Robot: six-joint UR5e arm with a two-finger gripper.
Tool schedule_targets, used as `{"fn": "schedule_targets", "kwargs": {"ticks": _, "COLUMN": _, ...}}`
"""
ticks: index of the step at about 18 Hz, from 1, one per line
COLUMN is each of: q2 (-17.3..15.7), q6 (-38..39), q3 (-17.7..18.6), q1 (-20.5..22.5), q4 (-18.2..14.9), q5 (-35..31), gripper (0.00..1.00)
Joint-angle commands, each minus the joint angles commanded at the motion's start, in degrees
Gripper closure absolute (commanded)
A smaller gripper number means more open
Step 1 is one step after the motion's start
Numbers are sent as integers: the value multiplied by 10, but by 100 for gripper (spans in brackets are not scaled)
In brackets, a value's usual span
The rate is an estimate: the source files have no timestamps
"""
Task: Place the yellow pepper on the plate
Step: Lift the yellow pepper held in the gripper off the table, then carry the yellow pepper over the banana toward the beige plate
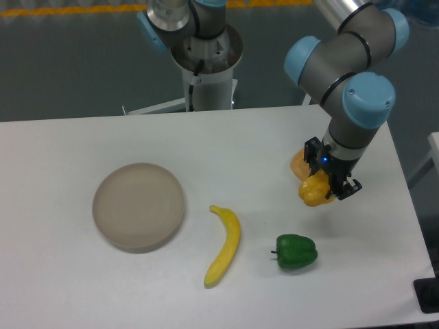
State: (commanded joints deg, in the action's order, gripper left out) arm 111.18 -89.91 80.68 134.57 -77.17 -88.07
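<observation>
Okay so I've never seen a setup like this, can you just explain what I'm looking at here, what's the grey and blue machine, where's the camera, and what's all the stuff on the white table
The grey and blue machine is a robot arm with jointed segments. At its end is a small black grasping part, the tool, with two fingers. There is one picture of this moment, taken by a fixed camera looking down at the white table from the front.

On the table lie a round beige-grey plate at the left, a banana in the middle and a green pepper to its right. Further back on the right is a flat orange piece, partly hidden by the tool.

The tool is closed around a small yellow pepper, over the right side of the table. The pepper does not touch the table. The plate is empty.
</observation>
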Motion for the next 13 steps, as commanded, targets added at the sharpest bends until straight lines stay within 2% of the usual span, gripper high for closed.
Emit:
{"fn": "schedule_targets", "kwargs": {"ticks": 4, "q2": -18, "q6": 64, "q3": 29, "q1": -47, "q4": 1, "q5": 21, "gripper": 74}}
{"fn": "schedule_targets", "kwargs": {"ticks": 8, "q2": -47, "q6": 154, "q3": 68, "q1": -130, "q4": 0, "q5": 31, "gripper": 74}}
{"fn": "schedule_targets", "kwargs": {"ticks": 11, "q2": -48, "q6": 216, "q3": 77, "q1": -182, "q4": 0, "q5": 38, "gripper": 74}}
{"fn": "schedule_targets", "kwargs": {"ticks": 13, "q2": -43, "q6": 271, "q3": 77, "q1": -231, "q4": 0, "q5": 40, "gripper": 74}}
